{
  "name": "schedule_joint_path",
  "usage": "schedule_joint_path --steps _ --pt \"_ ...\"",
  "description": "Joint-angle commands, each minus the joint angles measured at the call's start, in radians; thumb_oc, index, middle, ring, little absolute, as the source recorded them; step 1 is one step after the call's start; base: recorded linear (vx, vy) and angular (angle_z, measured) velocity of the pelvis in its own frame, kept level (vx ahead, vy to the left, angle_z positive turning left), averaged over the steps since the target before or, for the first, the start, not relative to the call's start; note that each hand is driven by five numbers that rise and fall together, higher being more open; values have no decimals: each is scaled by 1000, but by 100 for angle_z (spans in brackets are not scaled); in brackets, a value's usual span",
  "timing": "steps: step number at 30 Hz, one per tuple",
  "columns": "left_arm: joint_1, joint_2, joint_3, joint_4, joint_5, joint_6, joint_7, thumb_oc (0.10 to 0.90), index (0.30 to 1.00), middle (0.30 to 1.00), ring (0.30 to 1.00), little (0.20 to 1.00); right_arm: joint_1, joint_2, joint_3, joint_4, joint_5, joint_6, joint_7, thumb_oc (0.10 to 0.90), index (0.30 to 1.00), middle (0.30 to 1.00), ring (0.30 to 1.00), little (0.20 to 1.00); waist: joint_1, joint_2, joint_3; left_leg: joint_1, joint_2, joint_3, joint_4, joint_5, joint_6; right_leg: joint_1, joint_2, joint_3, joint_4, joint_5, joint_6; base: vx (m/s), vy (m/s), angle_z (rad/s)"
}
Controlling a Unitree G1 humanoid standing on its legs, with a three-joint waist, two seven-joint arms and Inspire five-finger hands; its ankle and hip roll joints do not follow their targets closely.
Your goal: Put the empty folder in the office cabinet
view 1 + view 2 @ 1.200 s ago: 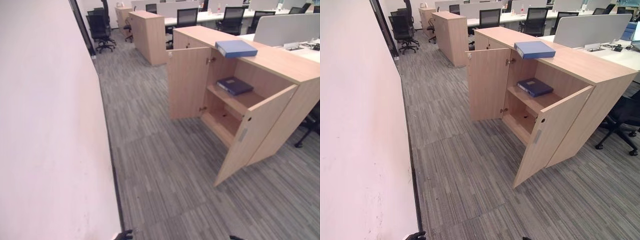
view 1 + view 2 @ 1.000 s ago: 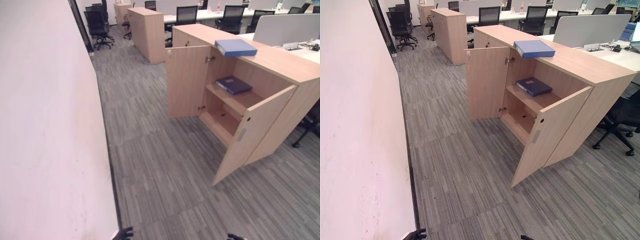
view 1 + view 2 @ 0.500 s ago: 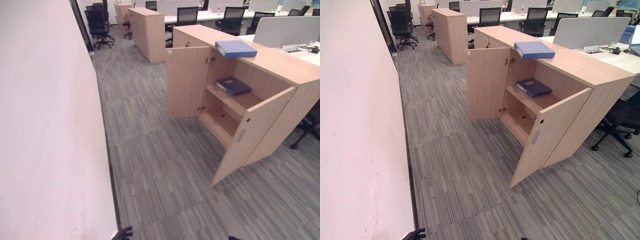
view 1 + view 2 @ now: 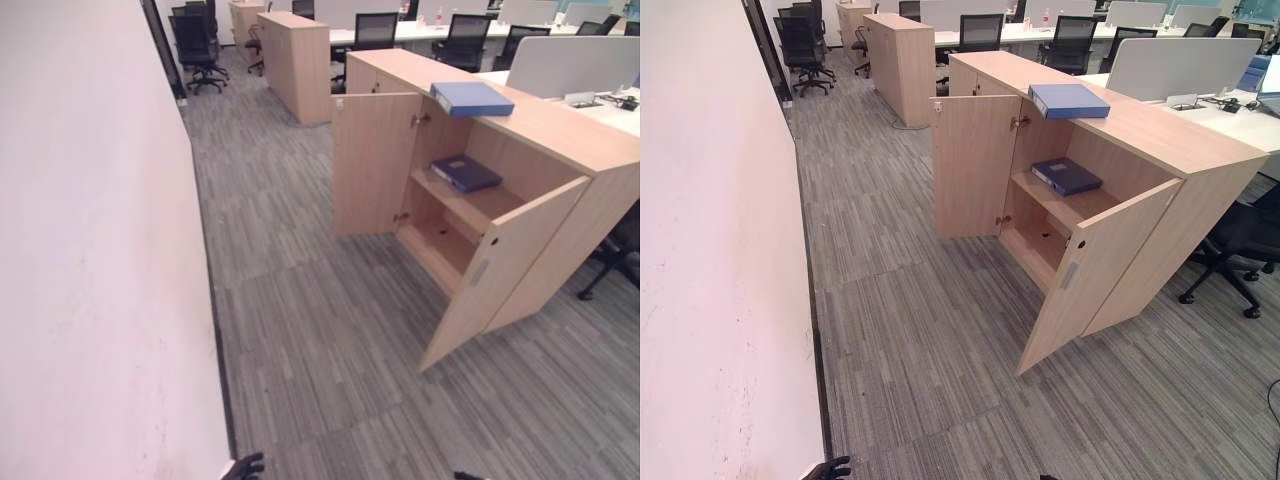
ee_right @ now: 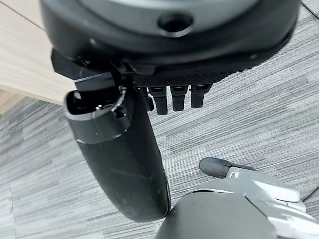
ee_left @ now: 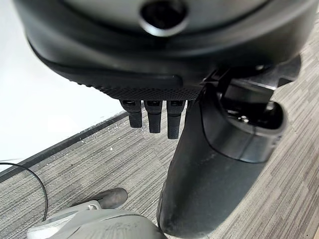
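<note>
Blue folder (image 4: 1068, 99) lies on top of the cabinet (image 4: 1160, 130), whose doors stand open; a darker folder (image 4: 1066, 176) rests on its shelf. Left robot hand (image 6: 149, 117) and right robot hand (image 5: 174, 97) hang with fingers relaxed, empty.

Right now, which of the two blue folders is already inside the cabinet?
The darker navy folder, lying flat on the open cabinet's upper shelf. The lighter blue folder lies on the cabinet's top.
</note>
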Motion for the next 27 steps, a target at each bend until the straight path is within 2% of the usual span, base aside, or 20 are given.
schedule_joint_path --steps 1,2,4,6,8,9,10,13,14,15,16,19,21,22,25,27 --pt "-92 19 -7 23 -28 -29 -14 800 900 900 900 900 -49 -57 42 24 -40 -1 5 800 900 900 900 900 6 2 43 -5 188 -72 69 -28 -155 -33 -49 61 41 -53 83 5 -101 0" --pt "-92 19 -7 23 -28 -29 -14 800 900 900 900 900 -50 -57 42 24 -40 -1 5 800 900 900 900 900 5 2 43 -8 187 -73 72 -30 -155 -34 -49 61 42 -54 83 -12 -127 1" --pt "-93 21 -5 24 -29 -29 -19 800 900 900 900 900 -48 -65 49 28 -55 -1 10 800 900 900 900 900 8 -5 55 -41 194 -72 156 -48 -167 -32 -41 59 54 -69 71 -29 -121 5" --pt "-109 23 -9 15 -40 -23 -17 800 900 900 900 900 -56 -75 37 28 -50 -1 4 800 900 900 900 900 3 -13 86 -101 199 -65 259 -16 -179 -27 -37 47 77 -79 59 -19 -131 7" --pt "-112 25 -6 16 -41 -22 -17 800 900 900 900 900 -55 -77 26 34 -37 3 4 800 900 900 900 900 -5 -25 93 -134 208 -32 346 1 -176 -20 -40 40 94 -90 45 83 -107 17" --pt "-110 28 -8 12 -39 -20 -15 800 900 900 900 900 -53 -82 15 43 -23 8 4 800 900 900 900 900 -7 -32 96 -174 206 -6 403 12 -161 -14 -43 34 116 -106 37 98 -86 24" --pt "-110 28 -8 12 -39 -20 -15 800 900 900 900 900 -53 -82 15 43 -23 8 4 800 900 900 900 900 -7 -32 96 -176 205 -6 406 11 -160 -15 -43 33 117 -107 37 116 -58 26" --pt "-111 32 -7 5 -40 -20 -15 800 900 900 900 900 -50 -85 17 48 -21 12 9 800 900 900 900 900 16 -40 92 -245 155 12 337 -18 -131 -9 -46 35 143 -141 43 188 4 26" --pt "-111 33 -5 2 -43 -20 -14 800 900 900 900 900 -50 -85 19 48 -23 13 10 800 900 900 900 900 24 -37 90 -269 155 9 298 7 -132 -4 -40 35 147 -156 47 283 62 11" --pt "-112 34 -5 0 -44 -19 -12 800 900 900 900 900 -51 -83 20 46 -23 13 9 800 900 900 900 900 36 -27 89 -305 173 3 250 57 -138 9 -27 41 148 -173 50 302 85 11" --pt "-111 35 -7 -2 -46 -19 -10 800 900 900 900 900 -53 -80 21 44 -21 14 6 800 900 900 900 900 47 -25 92 -322 183 -2 189 83 -140 22 -25 50 159 -196 51 313 95 16" --pt "-110 40 1 -8 -63 -24 -6 800 900 900 900 900 -69 -77 26 34 -3 11 -1 800 900 900 900 900 82 -23 106 -384 208 -39 45 113 -151 66 -25 99 198 -260 52 362 113 -13" --pt "-109 40 5 -3 -64 -25 -6 800 900 900 900 900 -72 -76 27 34 -2 10 -1 800 900 900 900 900 89 -23 107 -401 216 -49 29 118 -154 76 -26 114 202 -270 52 365 152 -48" --pt "-88 39 23 21 -63 -23 -7 800 900 900 900 900 -77 -70 28 37 -10 10 -3 800 900 900 900 900 112 -25 97 -447 254 -23 13 139 -164 141 -42 154 189 -306 67 406 183 -55" --pt "-69 43 41 47 -57 -19 -12 800 900 900 900 900 -69 -62 26 43 -18 12 0 800 900 900 900 900 127 -29 74 -438 265 7 10 157 -166 178 -63 170 173 -315 83 447 237 -53" --pt "-59 53 55 60 -51 -17 -13 800 900 900 900 900 -52 -43 19 44 -24 13 5 800 900 900 900 900 139 -37 45 -431 261 31 36 226 -169 199 -102 174 171 -297 113 550 369 -50"
